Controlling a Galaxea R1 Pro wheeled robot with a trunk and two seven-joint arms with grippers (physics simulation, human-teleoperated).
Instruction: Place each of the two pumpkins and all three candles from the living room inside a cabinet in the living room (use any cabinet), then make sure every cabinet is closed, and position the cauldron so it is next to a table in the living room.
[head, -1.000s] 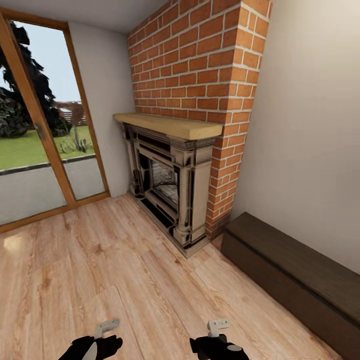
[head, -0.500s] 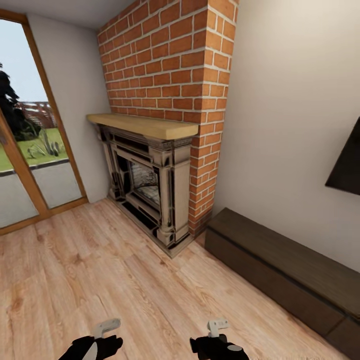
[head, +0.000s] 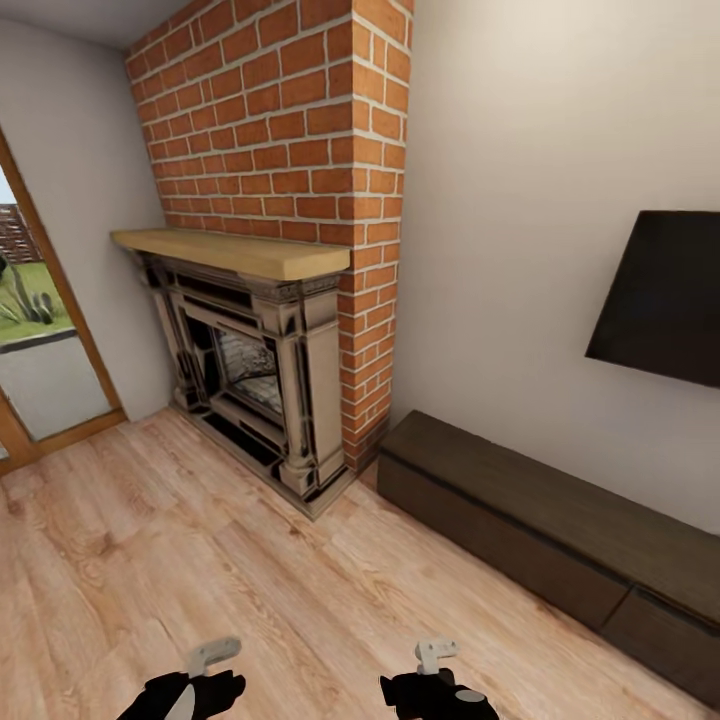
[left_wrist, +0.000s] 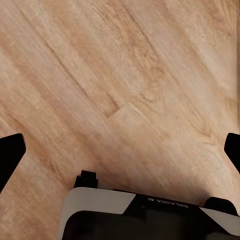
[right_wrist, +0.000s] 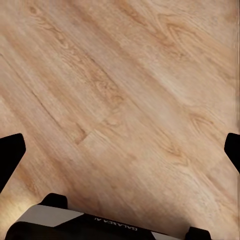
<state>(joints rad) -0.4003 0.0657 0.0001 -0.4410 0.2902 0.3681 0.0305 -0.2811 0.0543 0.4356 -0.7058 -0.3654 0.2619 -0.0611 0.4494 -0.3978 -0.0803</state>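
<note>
The cabinet (head: 540, 515), a long low dark-brown unit, stands against the white wall at the right of the head view, and its fronts look shut. Low in that view my left gripper (head: 195, 685) and right gripper (head: 430, 690) hang tucked close to the body over the wood floor. In the left wrist view my left gripper (left_wrist: 120, 150) is open, its dark fingertips (left_wrist: 10, 155) far apart over bare planks. My right gripper (right_wrist: 120, 150) is open the same way above the floor. Pumpkins, candles, cauldron and table are out of view.
A red-brick column (head: 300, 140) with a stone fireplace (head: 250, 370) and a wooden mantel (head: 230, 250) juts out left of the cabinet. A black TV (head: 665, 295) hangs on the wall above it. A glass door (head: 40, 360) is at far left. Light wood floor (head: 200, 540) lies ahead.
The camera has turned right: fireplace and glass door slid left in the picture, and more of the cabinet and the TV came into view. Both grippers keep their pose.
</note>
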